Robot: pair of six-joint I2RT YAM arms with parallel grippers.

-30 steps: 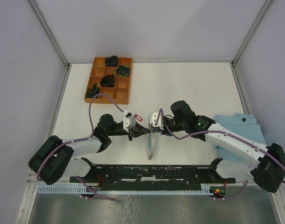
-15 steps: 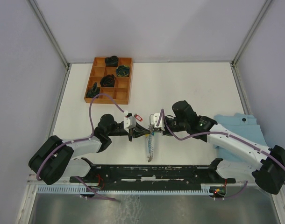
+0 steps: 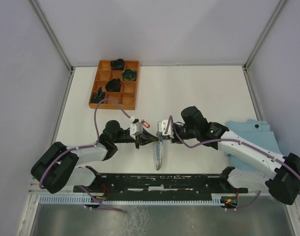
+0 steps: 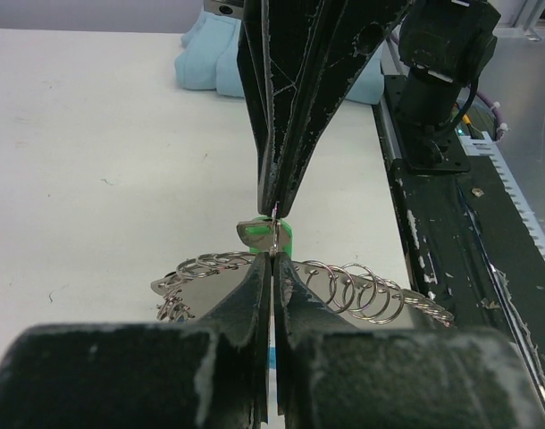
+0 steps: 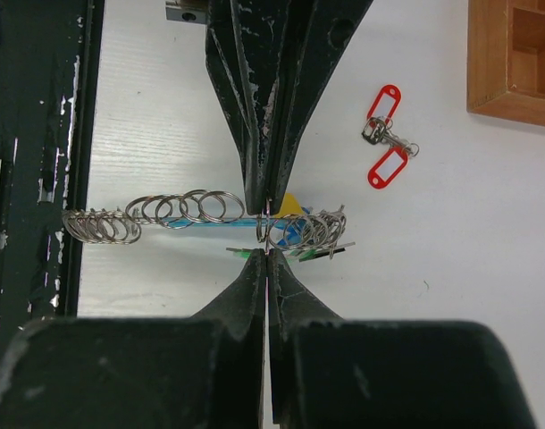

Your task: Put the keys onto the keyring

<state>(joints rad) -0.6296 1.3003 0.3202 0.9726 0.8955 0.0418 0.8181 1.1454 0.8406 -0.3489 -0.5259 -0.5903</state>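
**Grippers.** The left gripper [image 3: 154,140] and right gripper [image 3: 160,137] meet tip to tip over the middle of the table [image 3: 204,88], near its front edge. Both sets of jaws are pressed fully together. In the left wrist view a thin silver wire runs between the two closed tips. Whether either jaw actually clamps that wire cannot be determined.

**Keyring.** The keyring [image 3: 158,156] hangs in the air at the meeting point. It is stretched in a straight line from the gripper tips toward the near edge of the table. The right wrist view shows it as a chain of overlapping silver rings [image 5: 170,213] with a light-blue sleeve [image 5: 210,222] along it. A bunch of rings and tags is gathered at the end under the tips. A green tag [image 4: 262,232] lies at that end, touching the rings.

**Loose keys.** Two keys with red tags [image 5: 385,136] lie on the table apart from the keyring, on its far side.

**Other items.**
- A wooden compartment tray [image 3: 112,106] sits at the far left, holding dark items.
- A light-blue cloth [image 3: 251,130] lies at the right edge.
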